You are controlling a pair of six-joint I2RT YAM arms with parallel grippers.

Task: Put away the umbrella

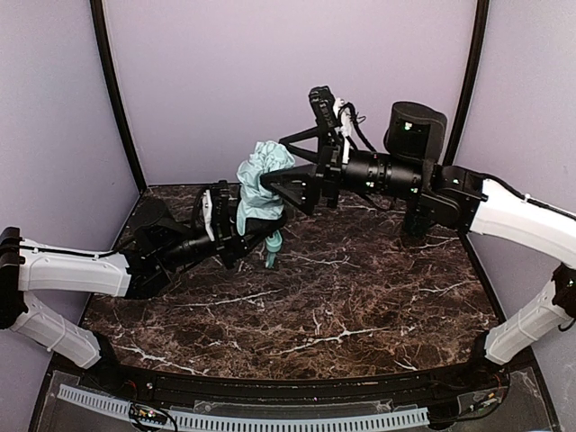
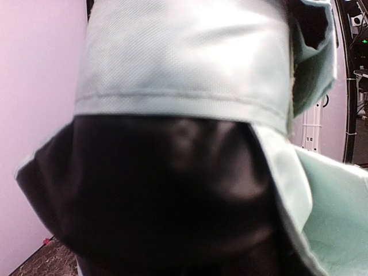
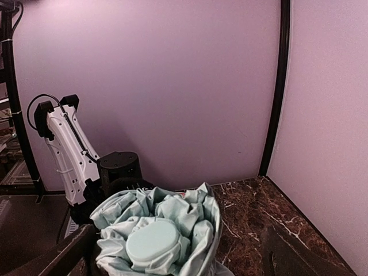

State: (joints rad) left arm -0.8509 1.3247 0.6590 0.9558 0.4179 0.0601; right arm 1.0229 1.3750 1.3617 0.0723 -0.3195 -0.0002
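Observation:
The umbrella (image 1: 259,189) stands upright above the marble table, its pale mint canopy bunched at the top and its small mint handle (image 1: 272,258) hanging well above the tabletop. My left gripper (image 1: 236,227) is shut on its folded middle. In the left wrist view mint fabric (image 2: 184,52) and black lining (image 2: 161,190) fill the frame and hide the jaws. My right gripper (image 1: 275,164) is open, one finger on each side of the canopy top. In the right wrist view the round mint cap (image 3: 152,241) sits between the wide-apart fingers (image 3: 290,253).
The dark marble table (image 1: 360,306) is enclosed by purple walls with black corner posts (image 1: 115,99). My left arm's white link (image 3: 66,149) rises behind the umbrella in the right wrist view. The back wall stands close behind both grippers.

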